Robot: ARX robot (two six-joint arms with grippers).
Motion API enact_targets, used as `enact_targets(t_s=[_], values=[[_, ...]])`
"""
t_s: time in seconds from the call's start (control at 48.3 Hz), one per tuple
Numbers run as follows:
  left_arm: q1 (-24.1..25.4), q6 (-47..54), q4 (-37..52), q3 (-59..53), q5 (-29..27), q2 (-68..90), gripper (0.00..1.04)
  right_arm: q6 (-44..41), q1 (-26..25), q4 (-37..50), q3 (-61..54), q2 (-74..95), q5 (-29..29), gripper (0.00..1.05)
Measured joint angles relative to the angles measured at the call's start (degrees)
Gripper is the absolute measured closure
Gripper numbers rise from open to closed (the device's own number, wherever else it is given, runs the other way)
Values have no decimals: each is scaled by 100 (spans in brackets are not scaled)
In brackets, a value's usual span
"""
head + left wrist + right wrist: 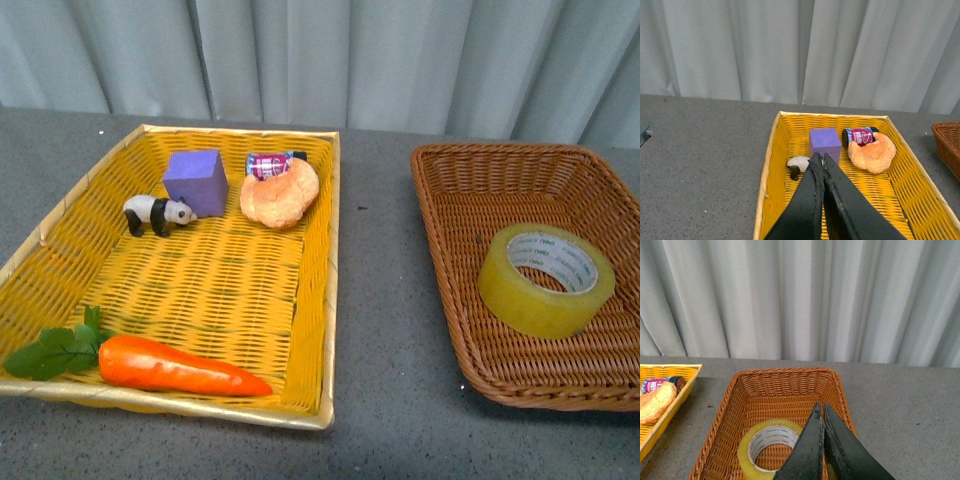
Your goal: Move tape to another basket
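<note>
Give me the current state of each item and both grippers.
Tape: flat, in brown basket, ungripped.
Carrot: lying in yellow tray.
Panda: standing.
Purple block: resting in tray.
Croissant: resting in tray.
Can: on its side.
Left gripper: shut, empty.
Right gripper: shut, empty.

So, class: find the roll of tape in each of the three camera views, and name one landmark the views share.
Front view: tape lies inside the brown basket, right side.
Left wrist view: not visible.
Right wrist view: tape near the bottom, partly behind the tool.
Shared landmark: the croissant.
</note>
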Motion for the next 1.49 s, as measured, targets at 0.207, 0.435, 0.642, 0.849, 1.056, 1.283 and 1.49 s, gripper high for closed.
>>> enact_targets(t_s=[0.207, 0.435, 0.642, 0.849, 1.056, 1.283, 1.49], values=[[7, 0, -879, -199, 26, -1082, 101, 0, 0, -887, -173, -1069, -9, 104], [7, 0, -1766, -232, 33, -2094, 101, 0, 0, -1766, -229, -2052, -11, 104], [7, 0, -2413, -234, 35, -2787, 101, 0, 0, -2378, -232, -2715, -11, 104], [7, 0, -2953, -234, 33, -3357, 101, 0, 0, -2892, -232, -3254, -11, 104], [7, 0, -3383, -234, 35, -3801, 101, 0, 0, -3303, -232, -3674, -11, 104], [7, 0, -3814, -234, 35, -4236, 101, 0, 0, -3716, -234, -4092, -11, 104], [7, 0, -4129, -234, 35, -4546, 101, 0, 0, -4000, -232, -4376, -11, 104]])
